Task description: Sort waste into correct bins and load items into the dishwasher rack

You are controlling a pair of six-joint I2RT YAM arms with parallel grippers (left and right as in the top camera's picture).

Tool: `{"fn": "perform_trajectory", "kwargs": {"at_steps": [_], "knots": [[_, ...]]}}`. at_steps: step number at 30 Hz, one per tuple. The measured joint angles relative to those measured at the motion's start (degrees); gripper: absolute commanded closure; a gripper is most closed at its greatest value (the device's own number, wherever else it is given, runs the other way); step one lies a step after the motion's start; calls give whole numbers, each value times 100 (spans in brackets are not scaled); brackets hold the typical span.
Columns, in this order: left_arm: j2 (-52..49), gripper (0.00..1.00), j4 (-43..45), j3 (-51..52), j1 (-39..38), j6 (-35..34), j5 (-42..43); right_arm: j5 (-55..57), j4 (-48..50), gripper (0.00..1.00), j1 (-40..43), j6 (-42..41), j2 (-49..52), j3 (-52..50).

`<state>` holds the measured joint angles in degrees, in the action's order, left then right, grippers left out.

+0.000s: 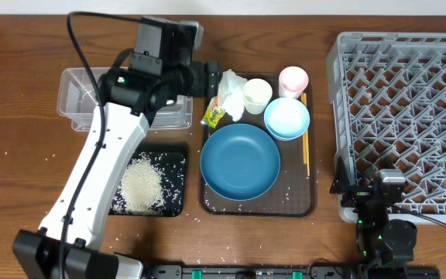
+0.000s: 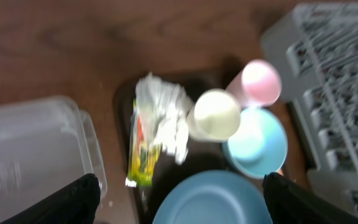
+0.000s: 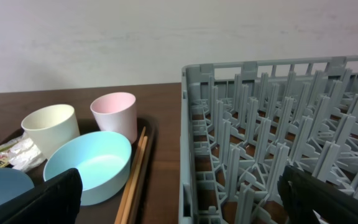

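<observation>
Left claw open over the tissue, right claw open by the rack

Left claw [image 2: 180,198] is spread wide with nothing between its fingers. It hangs over the far left corner of the brown tray [image 1: 310,203], right above the tissue [image 1: 231,91] and wrapper [image 1: 214,116]. The wrist view is pretty blurry but you can make out both. The tissue is crumpled up against the white cup [image 1: 256,94], and the wrapper lies just left of it along the tray's edge. Right claw [image 3: 185,202] is wide open too and holding nothing, sitting low at the near left corner of the rack [image 1: 409,101], facing the far side.

Dishes are all on the brown tray. The plate [image 1: 240,161] is nearest, with the bowl [image 1: 286,118] behind it to the right. The white cup and pink cup [image 1: 293,79] are at the far end. Can't tell if the pink one actually touches the bowl or is just beside it. Chopsticks [image 1: 306,147] lie along the tray's right side, partly under the bowl.

Rice [image 1: 140,184] is mostly one pile in the black tray [image 1: 178,151], which sits left of the brown tray. Stray grains are scattered on the tabletop [image 1: 22,116] and on the brown tray around the plate. The tub [image 1: 76,97] is behind the black tray, partly hidden by the left arm
</observation>
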<state>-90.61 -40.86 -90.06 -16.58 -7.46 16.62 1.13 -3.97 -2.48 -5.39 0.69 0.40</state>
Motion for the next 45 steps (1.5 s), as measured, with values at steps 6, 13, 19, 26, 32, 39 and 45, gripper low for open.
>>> {"fn": "perform_trajectory", "kwargs": {"at_steps": [6,13,19,26,32,39,45], "knots": [[0,12,227,-131,-2,2,0,0,0,1,0,0,0,0],[0,12,219,-101,-15,-7,2,0,0,1,0,0,0,0],[-4,12,247,35,-212,-9,2,0,0,1,0,0,0,0],[-4,12,367,42,-525,-20,2,0,0,1,0,0,0,0],[-31,12,367,42,-612,-22,4,0,0,1,0,0,0,0],[-382,5,387,42,-715,-31,0,0,0,1,0,0,0,0],[-721,5,391,48,-824,-37,2,0,0,1,0,0,0,0]]}}
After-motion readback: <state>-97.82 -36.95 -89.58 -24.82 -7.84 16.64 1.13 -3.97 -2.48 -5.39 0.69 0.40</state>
